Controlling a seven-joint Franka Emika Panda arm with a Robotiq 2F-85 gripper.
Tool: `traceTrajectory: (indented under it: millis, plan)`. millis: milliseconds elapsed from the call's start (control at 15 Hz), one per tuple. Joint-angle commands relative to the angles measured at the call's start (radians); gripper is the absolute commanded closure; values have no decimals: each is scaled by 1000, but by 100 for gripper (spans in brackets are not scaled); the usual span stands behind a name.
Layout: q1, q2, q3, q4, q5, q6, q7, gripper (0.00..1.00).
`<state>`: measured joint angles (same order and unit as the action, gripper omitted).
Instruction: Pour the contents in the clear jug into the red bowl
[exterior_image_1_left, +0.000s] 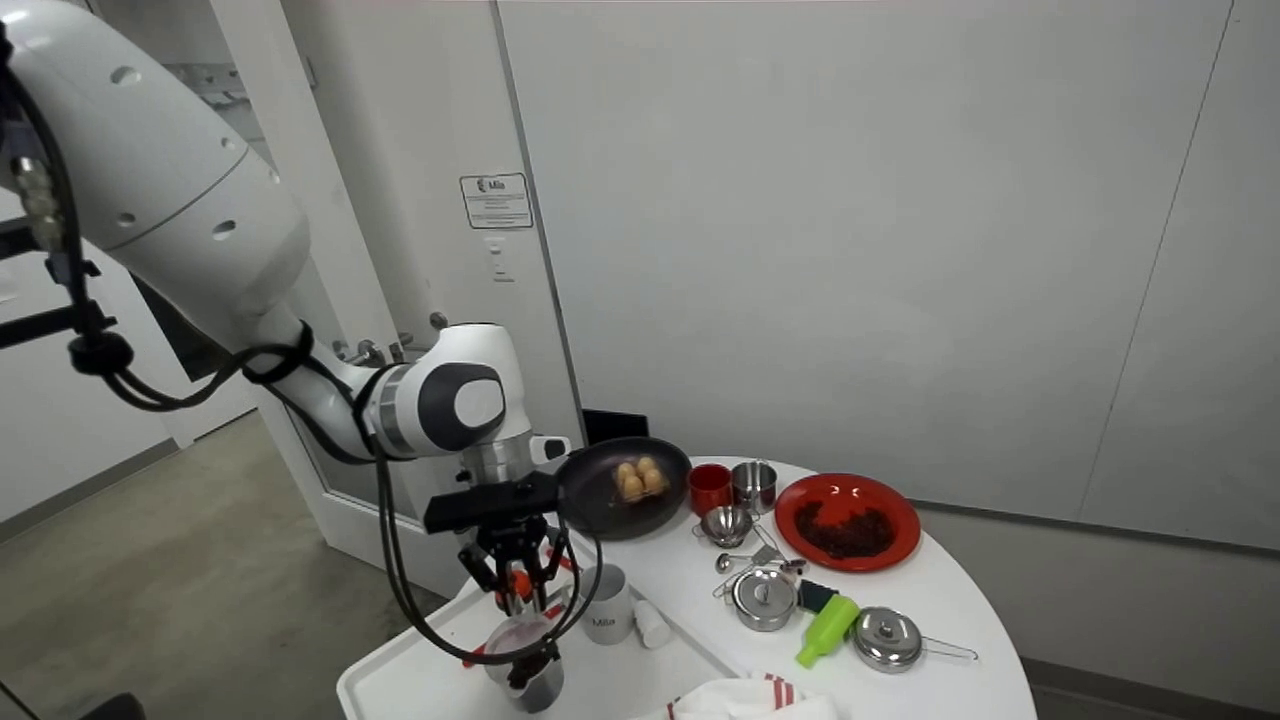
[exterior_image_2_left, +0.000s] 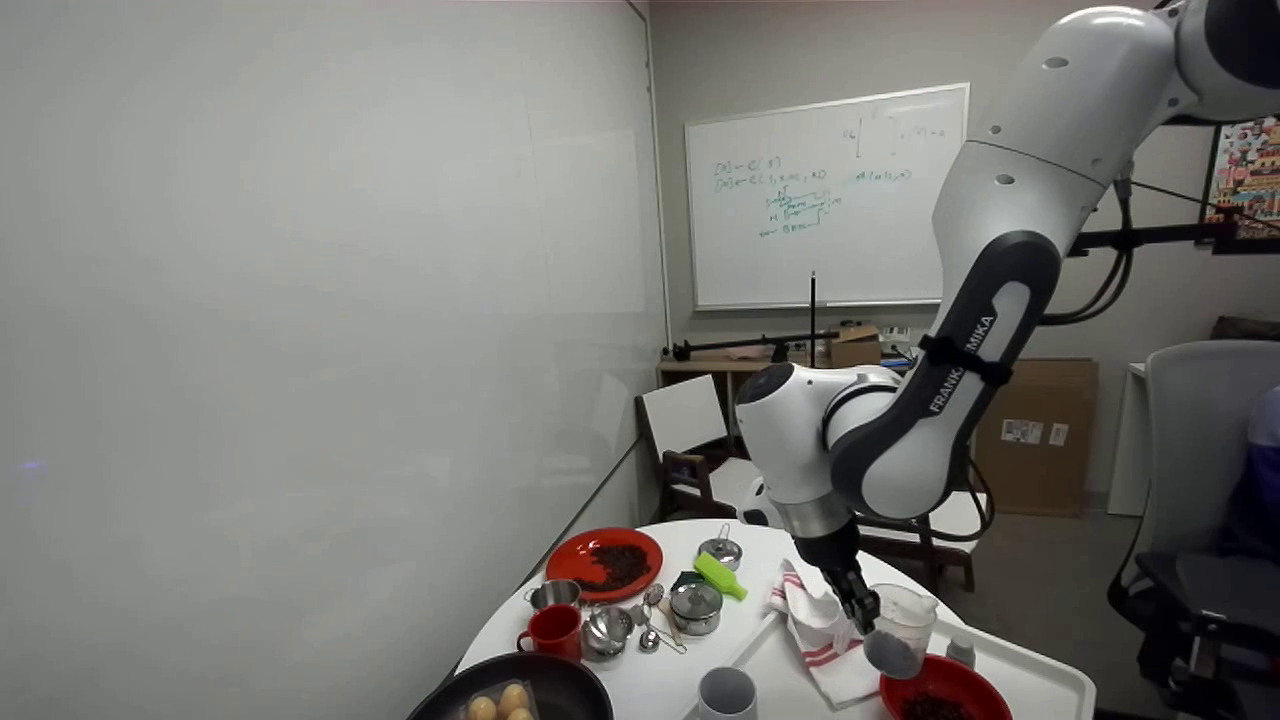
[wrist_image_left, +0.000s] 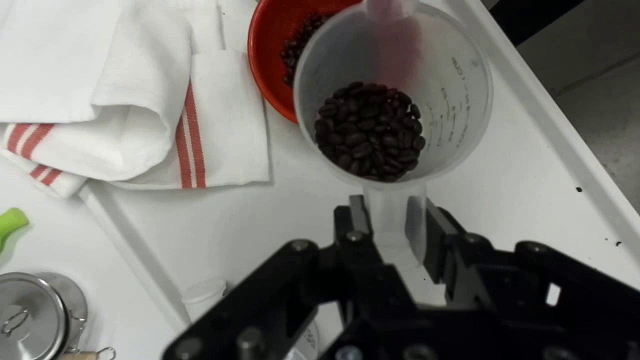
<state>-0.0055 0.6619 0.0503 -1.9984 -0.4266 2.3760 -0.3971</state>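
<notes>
In the wrist view the clear jug (wrist_image_left: 455, 150) is seen from above, with dark beans (wrist_image_left: 370, 132) lying in its bottom. My gripper (wrist_image_left: 395, 215) is shut on the jug's handle, one finger on each side. Beyond the jug a red bowl (wrist_image_left: 259, 55) with beans in it is partly covered by the jug; red shows through the spout side. In an exterior view the jug (exterior_image_2_left: 905, 620) hangs just above and beside that bowl (exterior_image_2_left: 975, 685), which the frame's bottom cuts off. A wider, shallow red dish (exterior_image_1_left: 850, 490), also with beans, stands farther off on the table.
A white tray (exterior_image_2_left: 1050, 670) lies under the jug. Beside it are a striped towel (wrist_image_left: 225, 130), a grey mug (exterior_image_1_left: 605, 605) and a white bottle (exterior_image_1_left: 652, 625). Farther away stand a black pan (exterior_image_1_left: 590, 500) with eggs, metal pots (exterior_image_1_left: 765, 598), a red cup (exterior_image_1_left: 710, 490) and a green bottle (exterior_image_1_left: 828, 632).
</notes>
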Motion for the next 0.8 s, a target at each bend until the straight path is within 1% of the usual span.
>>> traceTrajectory:
  millis: [0,200,533,733]
  plan:
    - [-39,-93,0,-106,37,89,-14,89]
    - [-72,-121,6,-149,59,178,-31,90]
    - [-97,-140,-7,-198,65,314,-16,90]
    - [-152,-155,36,-237,145,412,-38,90]
